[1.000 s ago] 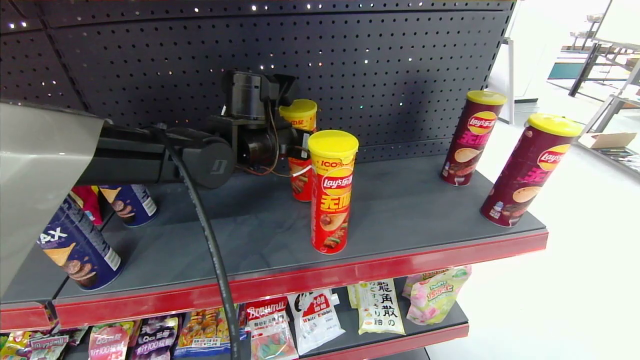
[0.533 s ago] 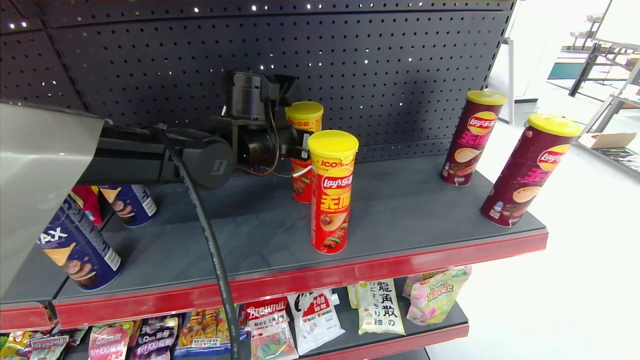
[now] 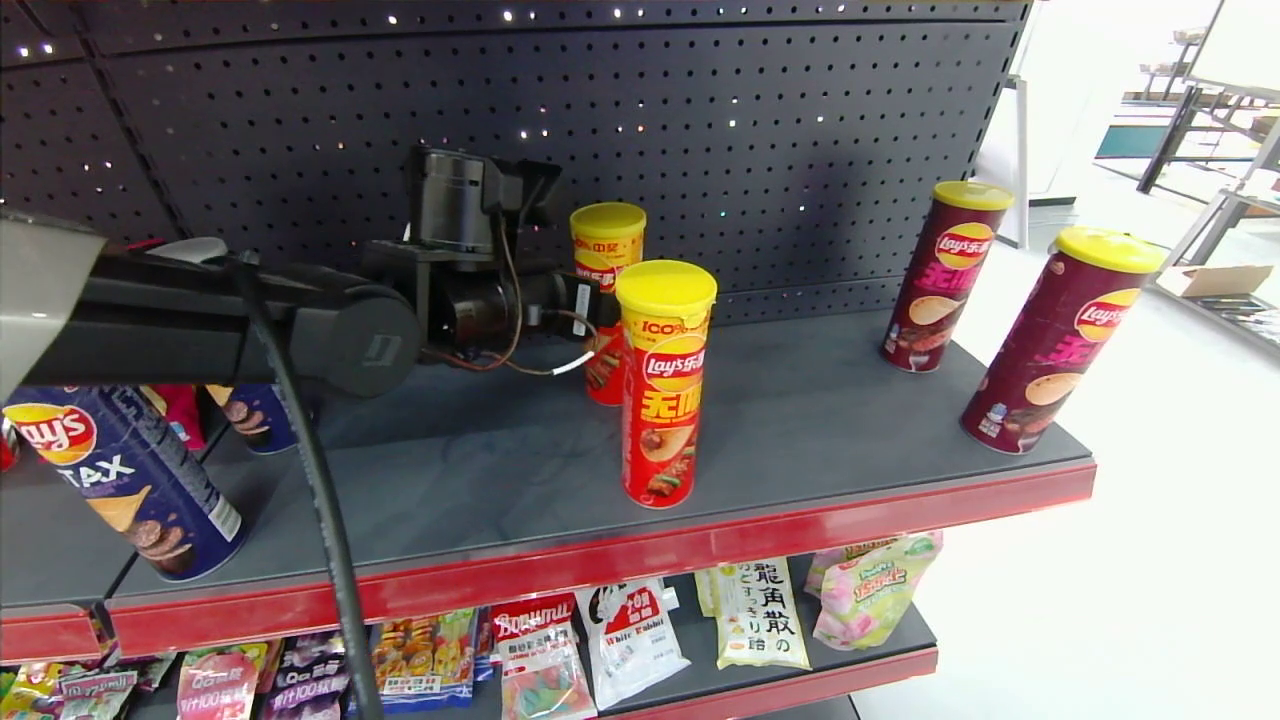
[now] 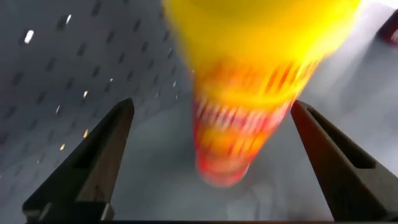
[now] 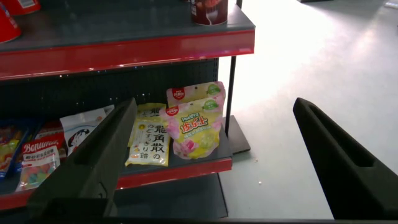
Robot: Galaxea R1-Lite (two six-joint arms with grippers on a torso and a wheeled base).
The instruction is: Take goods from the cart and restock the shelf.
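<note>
Left gripper (image 3: 592,302) is up on the top shelf (image 3: 480,470), fingers spread wide, with the rear red can (image 3: 606,238) standing between them in the wrist view (image 4: 249,93). It isn't clamped, though I can't tell whether a finger grazes it. That can stands upright by the pegboard, at eleven o'clock from the front red can (image 3: 667,385) and just behind it. Maroon cans (image 3: 945,275) stand at three o'clock, blue cans (image 3: 135,480) at nine. Right gripper (image 5: 214,106) is spread too, holding nothing, and faces the snack bags (image 5: 193,118) on the lower shelf (image 5: 174,171).
</note>
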